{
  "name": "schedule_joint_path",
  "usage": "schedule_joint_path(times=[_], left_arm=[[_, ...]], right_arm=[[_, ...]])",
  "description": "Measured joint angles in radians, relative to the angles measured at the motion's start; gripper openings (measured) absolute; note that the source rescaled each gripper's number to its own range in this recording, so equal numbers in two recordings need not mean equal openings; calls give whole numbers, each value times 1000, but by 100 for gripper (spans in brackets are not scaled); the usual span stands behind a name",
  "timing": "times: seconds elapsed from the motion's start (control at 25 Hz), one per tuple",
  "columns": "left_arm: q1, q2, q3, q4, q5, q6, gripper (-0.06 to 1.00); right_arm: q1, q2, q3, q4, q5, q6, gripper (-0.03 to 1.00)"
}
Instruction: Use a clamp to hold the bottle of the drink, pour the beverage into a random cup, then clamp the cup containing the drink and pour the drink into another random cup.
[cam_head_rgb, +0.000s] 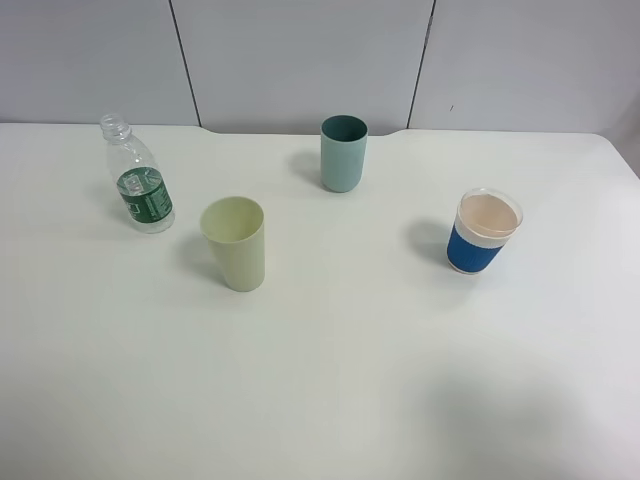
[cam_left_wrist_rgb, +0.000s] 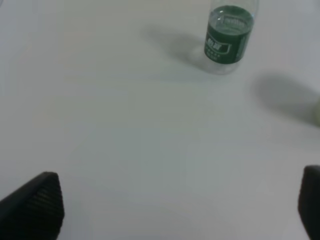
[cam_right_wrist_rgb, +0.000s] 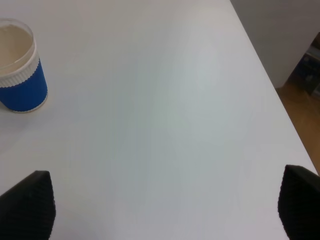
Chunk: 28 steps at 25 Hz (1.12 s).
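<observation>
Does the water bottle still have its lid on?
No, the lid is off. The bottle stands upright on the table, and its threaded neck ends in an open mouth with no cap on top.

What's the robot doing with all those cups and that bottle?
Nothing is being held yet. The bottle stands uncapped on the white table, with a pale yellow-green cup beside it, a teal cup farther back, and a blue-sleeved white cup off to the right. All stand upright and apart. The left gripper is open and faces the bottle from a distance; the right gripper is open too, near the blue-sleeved cup. No pouring has started.
</observation>
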Motion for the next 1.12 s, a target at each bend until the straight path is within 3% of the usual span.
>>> schedule_joint_path(times=[0.64, 0.84, 1.12], left_arm=[[0, 0, 0, 0, 0, 0, 87], [0, 0, 0, 0, 0, 0, 87], [0, 0, 0, 0, 0, 0, 87]], right_arm=[[0, 0, 0, 0, -3, 0, 90], [0, 0, 13, 49, -84, 18, 90], [48, 0, 30, 64, -88, 18, 90]])
